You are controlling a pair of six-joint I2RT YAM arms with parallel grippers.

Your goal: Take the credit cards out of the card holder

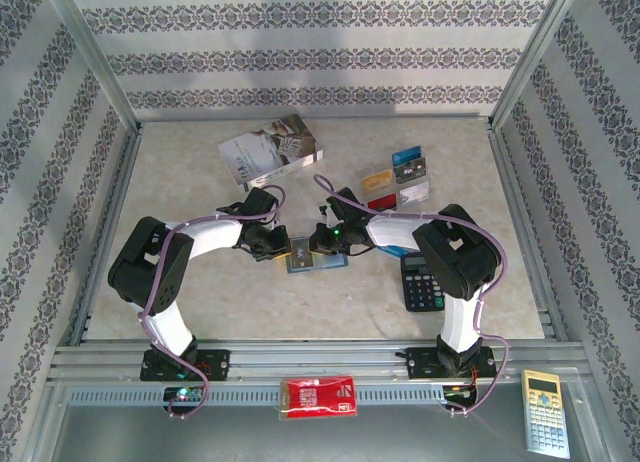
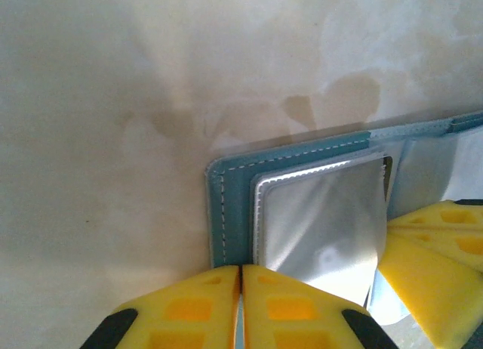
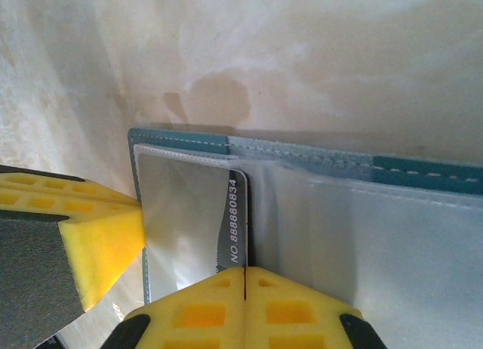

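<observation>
- While the flat, soft, blue-grey folding card holder (image 1: 316,259) lies opened in the middle of the top frame on the pale marbled desk (image 1: 200,182), we have both arms bent inward so their tips meet over it.
- We see the left end effector (image 2: 240,277) with its yellow fingers pressed together at the bottom of its wrist frame. The holder's stitched edge seems to run in between them. We judge it is clamping the card holder so the soft cover cannot slide or lift.
- The right end effector (image 3: 245,277) is closed too, pinching the lower end of a dark credit card (image 3: 236,220) printed with a white number. That card stands partly out of a clear plastic sleeve (image 3: 181,205) towards the left of that frame.
- We read this as the pull-out step: one side anchors the holder, and the other draws the card along its slot.
- Several loose cards (image 1: 378,176) lie side by side in the upper right of the top frame, well apart from the holder. We take them for cards set out, so the task looks well along, though we cannot tell whether other sleeves hold more.
- A black calculator (image 1: 422,280) sits to the lower right of the holder, and a grey-white book (image 1: 270,152) lies above centre. Neither is touched.
- Our worry is that the thin, slick sleeve may lift with the card unless the anchor holds.
</observation>
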